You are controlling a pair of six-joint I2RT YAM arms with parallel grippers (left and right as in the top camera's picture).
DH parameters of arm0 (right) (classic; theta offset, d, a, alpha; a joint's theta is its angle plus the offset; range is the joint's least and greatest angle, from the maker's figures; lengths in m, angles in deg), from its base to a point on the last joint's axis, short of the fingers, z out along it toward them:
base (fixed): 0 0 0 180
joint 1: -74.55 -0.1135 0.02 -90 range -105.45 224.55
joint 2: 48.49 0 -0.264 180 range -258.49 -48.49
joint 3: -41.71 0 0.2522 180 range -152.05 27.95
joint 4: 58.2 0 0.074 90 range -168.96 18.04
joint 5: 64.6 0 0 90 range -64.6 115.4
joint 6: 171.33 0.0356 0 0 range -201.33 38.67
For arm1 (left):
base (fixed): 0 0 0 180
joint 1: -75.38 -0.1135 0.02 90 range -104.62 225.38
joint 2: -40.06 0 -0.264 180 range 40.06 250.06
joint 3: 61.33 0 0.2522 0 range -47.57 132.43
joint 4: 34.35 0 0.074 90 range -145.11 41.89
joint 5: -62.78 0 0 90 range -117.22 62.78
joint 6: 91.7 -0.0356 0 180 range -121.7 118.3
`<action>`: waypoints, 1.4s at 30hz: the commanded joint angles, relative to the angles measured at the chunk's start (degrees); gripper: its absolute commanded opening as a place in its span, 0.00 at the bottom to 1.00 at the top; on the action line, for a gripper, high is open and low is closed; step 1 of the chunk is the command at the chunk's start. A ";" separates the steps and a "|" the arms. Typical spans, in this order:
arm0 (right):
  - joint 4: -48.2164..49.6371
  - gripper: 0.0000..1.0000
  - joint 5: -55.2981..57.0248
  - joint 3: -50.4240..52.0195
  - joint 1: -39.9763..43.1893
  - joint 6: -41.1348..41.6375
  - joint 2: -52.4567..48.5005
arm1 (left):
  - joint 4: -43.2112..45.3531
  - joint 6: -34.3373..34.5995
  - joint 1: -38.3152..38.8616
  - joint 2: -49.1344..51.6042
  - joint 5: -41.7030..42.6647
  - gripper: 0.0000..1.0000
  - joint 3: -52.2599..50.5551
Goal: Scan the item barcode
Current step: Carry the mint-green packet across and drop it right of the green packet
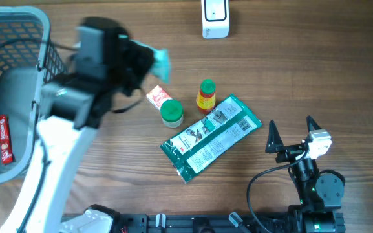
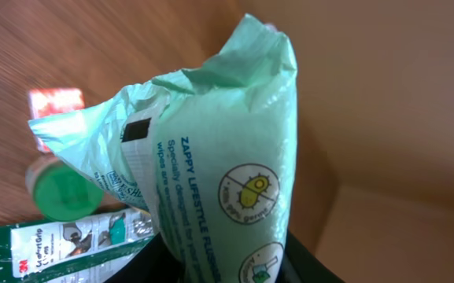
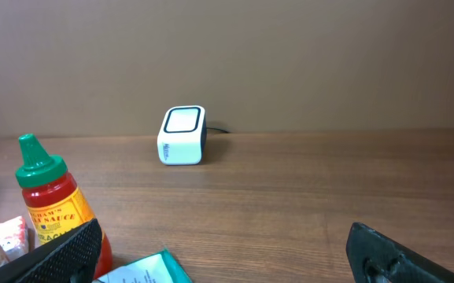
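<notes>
Wipes pack (image 2: 227,157), pale green and crumpled, was clamped at one end in the left pincer (image 1: 141,59), held over the left half of the worktop (image 1: 341,65), nearer its far edge than its near one. In the left wrist view, print and round icons ran along the pack's side, with a small black patch near its upper end. The overhead view showed the pack and pincer only as a blur.

Closest in, at the near right corner, the right pincer (image 1: 291,123) stood with its jaws spread wide and nothing between them. Just beyond it, toward the middle of the worktop, a long green packet (image 1: 212,136) lay flat and slanted, its label side up. Past the packet's far side stood a small jar with a green lid (image 1: 171,112) and, to its right, a sauce bottle (image 1: 206,96) with a green cap and a red and yellow label. A red and white sachet (image 1: 157,96) lay touching or just beside the jar on its far left side, below the held wipes pack.

Along the left edge sat a grey wire basket (image 1: 18,39) with a red wrapped item (image 1: 4,139) lying in it.

Farthest off, at the far edge and right of centre, stood the white scanner (image 1: 215,18), well apart from the pack.
</notes>
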 commanded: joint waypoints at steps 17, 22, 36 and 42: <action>0.31 1.00 1.05 0.07 -0.24 -0.33 0.15 | 11.98 -28.24 26.05 18.73 -10.40 0.35 0.85; 0.31 1.00 1.05 0.07 -0.24 -0.35 0.15 | 18.08 -34.01 28.98 20.83 -11.43 0.43 0.85; 0.31 1.00 1.05 0.07 -0.24 -0.33 0.15 | 18.36 -34.01 29.35 28.48 -13.75 0.39 0.85; 0.31 1.00 1.05 0.07 -0.24 -0.35 0.15 | 18.38 -33.53 29.35 28.50 -13.73 0.40 0.85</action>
